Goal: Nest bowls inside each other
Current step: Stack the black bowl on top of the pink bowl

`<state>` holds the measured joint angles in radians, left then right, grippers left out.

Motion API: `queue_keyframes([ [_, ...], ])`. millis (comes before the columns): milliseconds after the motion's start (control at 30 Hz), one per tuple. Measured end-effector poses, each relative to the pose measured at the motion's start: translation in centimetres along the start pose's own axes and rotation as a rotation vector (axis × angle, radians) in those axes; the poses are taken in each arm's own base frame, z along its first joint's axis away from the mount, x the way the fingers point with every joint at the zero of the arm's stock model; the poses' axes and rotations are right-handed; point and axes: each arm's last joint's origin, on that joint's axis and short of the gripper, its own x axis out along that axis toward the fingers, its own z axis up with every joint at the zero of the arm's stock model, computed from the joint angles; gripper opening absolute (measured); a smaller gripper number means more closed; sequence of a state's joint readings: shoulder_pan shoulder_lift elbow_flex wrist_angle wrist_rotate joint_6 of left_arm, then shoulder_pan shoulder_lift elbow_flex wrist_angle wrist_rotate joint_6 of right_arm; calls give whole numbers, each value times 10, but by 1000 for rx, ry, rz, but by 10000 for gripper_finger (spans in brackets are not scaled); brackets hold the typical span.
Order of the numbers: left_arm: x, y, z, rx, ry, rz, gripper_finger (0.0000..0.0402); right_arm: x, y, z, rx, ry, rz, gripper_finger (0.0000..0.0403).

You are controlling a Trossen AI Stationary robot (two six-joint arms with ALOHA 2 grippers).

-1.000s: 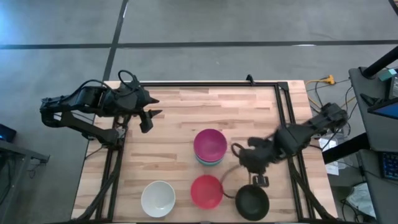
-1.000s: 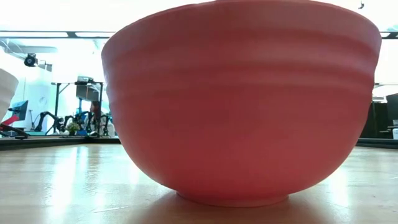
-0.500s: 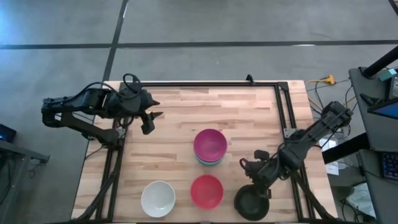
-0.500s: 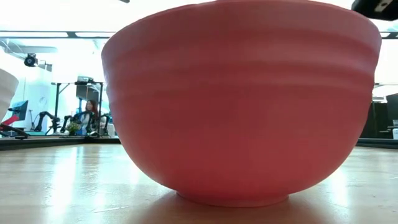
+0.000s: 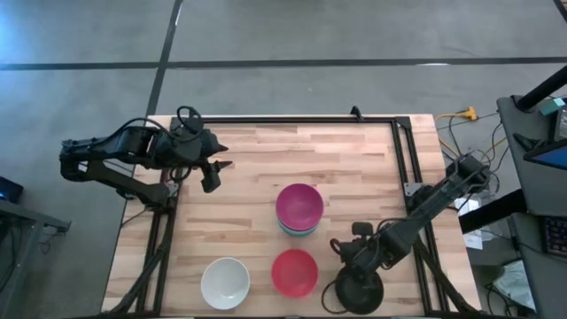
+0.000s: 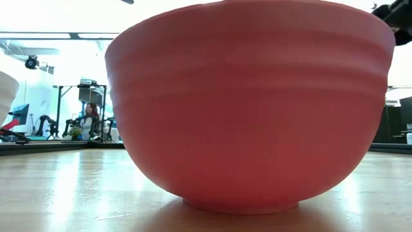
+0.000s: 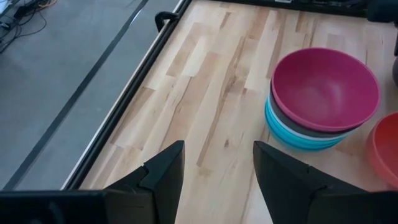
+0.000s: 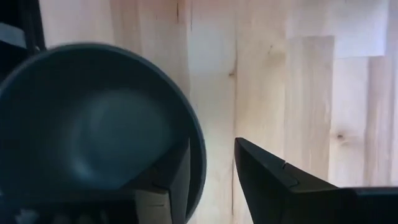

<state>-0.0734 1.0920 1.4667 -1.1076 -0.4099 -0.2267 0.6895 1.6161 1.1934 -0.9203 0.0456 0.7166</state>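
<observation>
High view, item: right gripper (image 5: pixel 355 268) had descended over round black bowl (image 5: pixel 358 291) at table's (image 5: pixel 248 186) near edge, fingers apart astride its rim, unclamped; grasp pending. Left gripper (image 5: pixel 215 171) open, empty, idle far-left.

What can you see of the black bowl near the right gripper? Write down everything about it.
The black bowl is small, round and plain, dark and smooth with a slight sheen inside. It sits upright and empty on the wooden table, at its near edge, right of the red bowl and apart from it. The right gripper is over it with open fingers astride the rim, one finger inside the bowl and one outside. Whether the fingers touch the rim cannot be told.
</observation>
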Motion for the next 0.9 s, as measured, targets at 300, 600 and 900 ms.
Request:
queue_keyframes([
  [300, 0, 0, 0, 5, 0, 0, 176, 31, 9, 4, -44, 66, 2, 123],
  [600, 0, 0, 0, 6, 0, 1, 176, 43, 10, 1, -101, 128, 33, 70],
  [900, 0, 0, 0, 5, 0, 1, 176, 42, 9, -1, -109, 167, 75, 11],
])
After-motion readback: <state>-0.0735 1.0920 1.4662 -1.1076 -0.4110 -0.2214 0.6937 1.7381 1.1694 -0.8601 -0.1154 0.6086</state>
